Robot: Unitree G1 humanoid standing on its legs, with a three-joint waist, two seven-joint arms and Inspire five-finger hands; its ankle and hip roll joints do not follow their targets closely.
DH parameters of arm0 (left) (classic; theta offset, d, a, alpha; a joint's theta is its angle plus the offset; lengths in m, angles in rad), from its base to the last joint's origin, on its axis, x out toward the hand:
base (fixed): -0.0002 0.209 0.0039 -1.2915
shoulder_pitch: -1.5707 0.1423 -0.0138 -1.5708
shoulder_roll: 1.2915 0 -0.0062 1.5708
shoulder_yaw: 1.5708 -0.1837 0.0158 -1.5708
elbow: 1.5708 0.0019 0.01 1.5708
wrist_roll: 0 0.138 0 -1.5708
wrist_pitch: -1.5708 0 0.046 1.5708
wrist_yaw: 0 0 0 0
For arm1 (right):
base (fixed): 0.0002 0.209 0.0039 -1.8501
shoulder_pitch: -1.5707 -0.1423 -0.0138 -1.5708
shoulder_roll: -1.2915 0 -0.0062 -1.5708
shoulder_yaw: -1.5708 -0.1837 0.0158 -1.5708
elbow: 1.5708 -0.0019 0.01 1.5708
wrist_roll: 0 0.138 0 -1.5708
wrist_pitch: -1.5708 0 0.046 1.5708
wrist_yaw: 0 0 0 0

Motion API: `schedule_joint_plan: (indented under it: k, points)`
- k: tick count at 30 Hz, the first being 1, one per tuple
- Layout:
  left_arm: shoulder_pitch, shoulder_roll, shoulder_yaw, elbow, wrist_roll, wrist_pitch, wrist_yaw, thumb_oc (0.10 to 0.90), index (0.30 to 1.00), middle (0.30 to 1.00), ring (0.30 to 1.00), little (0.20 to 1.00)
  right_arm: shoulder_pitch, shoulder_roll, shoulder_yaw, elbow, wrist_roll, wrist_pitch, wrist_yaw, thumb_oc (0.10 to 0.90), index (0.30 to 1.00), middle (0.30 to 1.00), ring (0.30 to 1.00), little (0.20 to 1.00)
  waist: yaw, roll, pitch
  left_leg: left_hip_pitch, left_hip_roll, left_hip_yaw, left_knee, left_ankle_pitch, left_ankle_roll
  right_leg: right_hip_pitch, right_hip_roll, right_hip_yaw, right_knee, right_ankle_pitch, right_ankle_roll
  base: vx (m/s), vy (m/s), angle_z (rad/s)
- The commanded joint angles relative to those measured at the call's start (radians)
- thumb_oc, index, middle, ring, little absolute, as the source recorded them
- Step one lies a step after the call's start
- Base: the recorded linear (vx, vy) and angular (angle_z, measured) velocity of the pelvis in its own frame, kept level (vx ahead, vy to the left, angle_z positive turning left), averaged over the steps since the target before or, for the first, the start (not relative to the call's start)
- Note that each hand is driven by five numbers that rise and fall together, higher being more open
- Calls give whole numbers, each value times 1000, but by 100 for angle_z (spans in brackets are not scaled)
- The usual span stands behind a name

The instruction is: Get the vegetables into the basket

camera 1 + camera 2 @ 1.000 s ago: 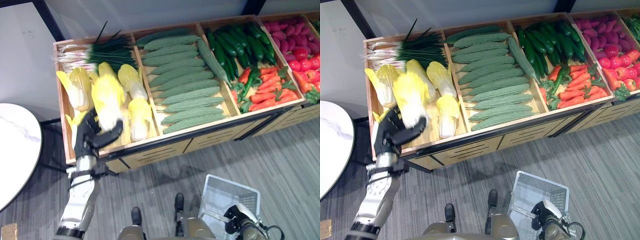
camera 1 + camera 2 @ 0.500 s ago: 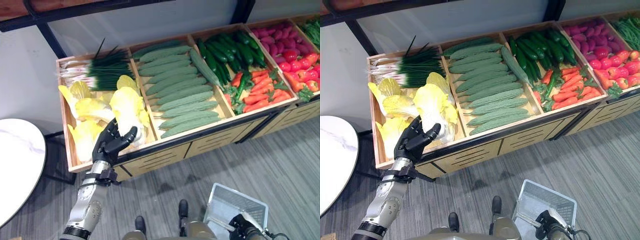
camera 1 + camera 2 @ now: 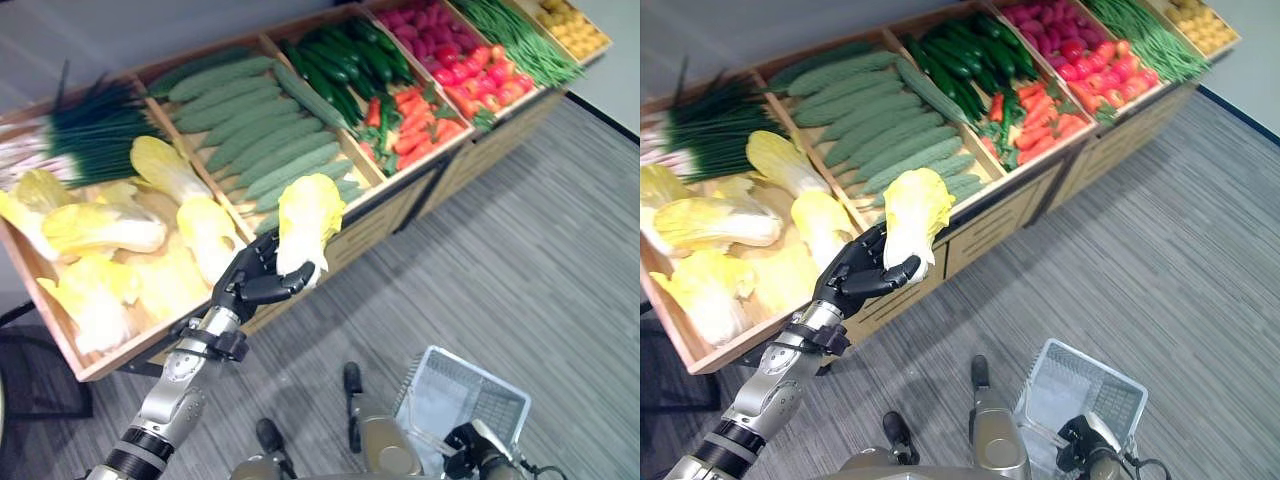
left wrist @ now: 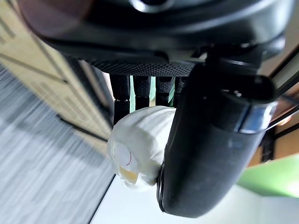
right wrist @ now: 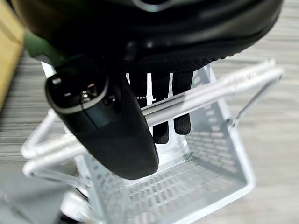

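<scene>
Above the front edge of the wooden produce stand [image 3: 395, 205], the left hand [image 3: 255, 283] grasps a napa cabbage [image 3: 308, 212] by its white base, fingers and thumb curled round it, leafy yellow end up. More cabbages [image 3: 100, 228] lie in the stand's near bin, beside bins of bitter gourds [image 3: 250, 135], cucumbers [image 3: 335, 60] and carrots [image 3: 420, 125]. Above the grey floor [image 3: 520, 270], the right hand [image 5: 107, 126] clasps the handle [image 5: 196, 100] of the light grey plastic basket [image 3: 465, 400].
</scene>
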Motion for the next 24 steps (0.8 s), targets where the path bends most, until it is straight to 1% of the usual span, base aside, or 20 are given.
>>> schedule_joint_plan:
  k: [1, 3, 5, 7, 9, 10, 12, 13, 16, 17, 18, 19, 20, 21, 22, 23, 24]
  points:
    - [-28, 29, 80, -174, 21, -90, -13, 400, 300, 300, 300, 300, 1, -13, 25, -8, 27, -16, -16, 400, 300, 300, 300, 300, 10, -26, -53, -15, 3, -106, 37, -72, -77, 36, -78, 67, -54, 17, 64, -34, -24, -97]
    - [-15, 34, 85, -182, 29, -88, -18, 400, 300, 300, 300, 300, 1, -11, 24, 2, 26, -14, -19, 400, 300, 300, 300, 300, 16, -33, -64, -10, 7, -79, 34, -68, -81, 54, -75, 57, -56, 16, 65, -10, -69, -79]
    - [-8, 36, 90, -187, 32, -89, -22, 400, 300, 300, 300, 300, -6, -9, 28, 8, 25, -10, -23, 400, 300, 300, 300, 300, 20, -38, -74, -7, 5, -56, 32, -64, -88, 93, -71, 41, -122, 20, 70, 13, -97, -53]
    - [0, 33, 98, -189, 27, -91, -24, 400, 300, 300, 300, 300, -13, -9, 30, 0, 28, -12, -31, 400, 300, 300, 300, 300, 22, -35, -79, -2, 15, -35, 37, -56, -98, 101, -58, 47, -157, 4, 66, 27, -123, -42]
    - [-3, 29, 97, -185, 24, -91, -23, 400, 300, 300, 300, 300, -16, -8, 33, -5, 29, -12, -33, 400, 300, 300, 300, 300, 22, -31, -78, -2, 22, -30, 43, -52, -104, 102, -49, 46, -164, -6, 60, 32, -154, -44]
    - [-14, 19, 88, -179, 20, -92, -18, 400, 300, 300, 300, 300, -15, -12, 32, -18, 38, -15, -38, 400, 300, 300, 300, 300, 15, -23, -78, -1, 37, -25, 51, -44, -116, 107, -34, 47, -177, -32, 50, 36, -203, -21]
    - [-17, 13, 87, -175, 17, -92, -16, 400, 300, 300, 300, 300, -14, -13, 32, -22, 41, -15, -40, 400, 300, 300, 300, 300, 10, -17, -79, 1, 48, -24, 55, -38, -124, 111, -26, 49, -182, -42, 42, 42, -209, -12]
    - [-22, 3, 79, -173, 15, -91, -15, 400, 300, 300, 300, 300, -16, -17, 35, -29, 40, -16, -46, 400, 300, 300, 300, 300, 1, -5, -77, 4, 65, -19, 62, -28, -138, 116, -10, 51, -186, -60, 30, 55, -214, -17]
    - [-34, -13, 69, -169, 10, -88, -14, 400, 300, 300, 300, 300, -14, -35, 24, -23, 53, -16, -52, 400, 300, 300, 300, 300, -15, 17, -72, 5, 99, -18, 77, -1, -166, 119, 22, 60, -186, -82, 8, 50, -248, -17]
    - [-40, -23, 63, -168, 6, -87, -13, 400, 300, 300, 300, 300, -14, -42, 16, -21, 60, -17, -58, 400, 300, 300, 300, 300, -20, 26, -69, 3, 116, -16, 81, 13, -180, 122, 36, 60, -192, -87, -1, 73, -327, -22]
    - [-51, -27, 58, -164, 14, -88, -11, 400, 300, 300, 300, 300, -18, -52, 2, -20, 81, -19, -67, 400, 300, 300, 300, 300, -29, 34, -67, -3, 146, -20, 116, 29, -202, 127, 61, 74, -201, -100, -15, 103, -310, -18]
    - [-53, -26, 64, -174, 19, -95, -9, 400, 300, 300, 300, 300, -28, -66, 3, -12, 83, -17, -67, 400, 300, 300, 300, 300, -13, 41, -58, -15, 137, -100, 147, 39, -206, 127, 83, 103, -204, -109, -26, 92, -230, -22]
    - [-57, -30, 56, -177, 19, -96, -9, 400, 300, 300, 300, 300, -33, -73, 4, -2, 83, -14, -69, 400, 300, 300, 300, 300, -4, 45, -53, -27, 131, -141, 156, 42, -210, 130, 88, 111, -205, -113, -30, 45, -72, -35]
    - [-57, -30, 56, -177, 20, -96, -9, 400, 300, 300, 300, 300, -33, -73, 4, -1, 83, -15, -69, 400, 300, 300, 300, 300, -5, 45, -53, -28, 131, -142, 157, 42, -210, 130, 88, 109, -205, -113, -30, -48, -63, -88]
    - [-60, -33, 49, -179, 25, -98, -4, 400, 300, 300, 300, 300, -44, -79, 6, 6, 81, -11, -71, 400, 300, 300, 300, 300, 11, 43, -49, -59, 109, -224, 144, 61, -190, 118, 91, 122, -210, -95, -40, 2, -97, -75]
    - [-63, -41, 48, -181, 29, -102, 4, 400, 300, 300, 300, 300, -55, -88, 1, 20, 92, -11, -77, 400, 300, 300, 300, 300, 34, 37, -48, -107, 65, -382, 120, 30, -173, 109, 91, 171, -213, -90, -37, 29, -107, -49]
    - [-58, -43, 49, -186, 34, -106, 9, 400, 300, 300, 300, 300, -58, -92, 2, 28, 94, -10, -79, 400, 300, 300, 300, 300, 44, 35, -44, -124, 50, -450, 107, 23, -167, 106, 96, 198, -213, -89, -37, 102, -63, -11]
